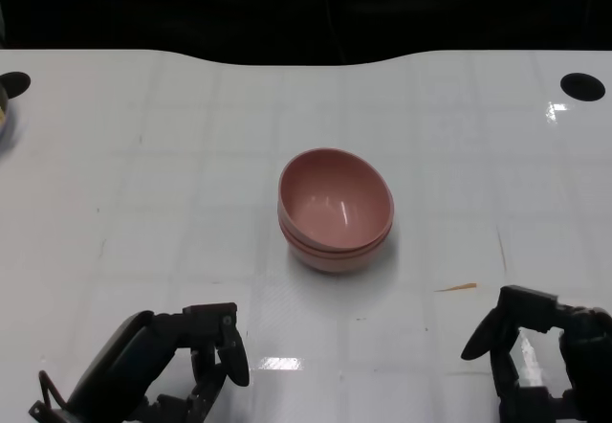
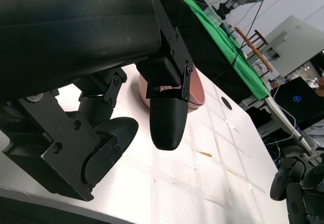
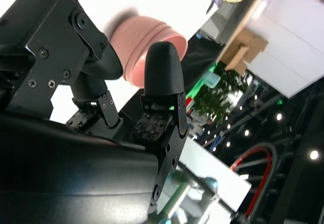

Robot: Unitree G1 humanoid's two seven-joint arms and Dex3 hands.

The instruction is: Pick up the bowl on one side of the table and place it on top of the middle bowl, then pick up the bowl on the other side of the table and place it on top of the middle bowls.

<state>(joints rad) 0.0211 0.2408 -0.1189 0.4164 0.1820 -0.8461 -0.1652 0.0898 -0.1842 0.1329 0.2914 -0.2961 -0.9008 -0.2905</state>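
Note:
A stack of pink bowls [image 1: 336, 210] stands at the middle of the white table [image 1: 191, 155], the top one nested and slightly tilted. The stack shows as well in the left wrist view [image 2: 200, 89] and the right wrist view [image 3: 144, 39]. My left hand [image 1: 182, 361] lies at the near left edge, fingers apart, holding nothing. My right hand [image 1: 540, 356] lies at the near right edge, also apart from the bowls and holding nothing. Both hands are well short of the stack.
A dark round hole [image 1: 582, 85] sits at the table's far right corner, another [image 1: 14, 84] at the far left beside a partly seen object at the left edge. A small orange mark [image 1: 457, 288] lies right of the bowls.

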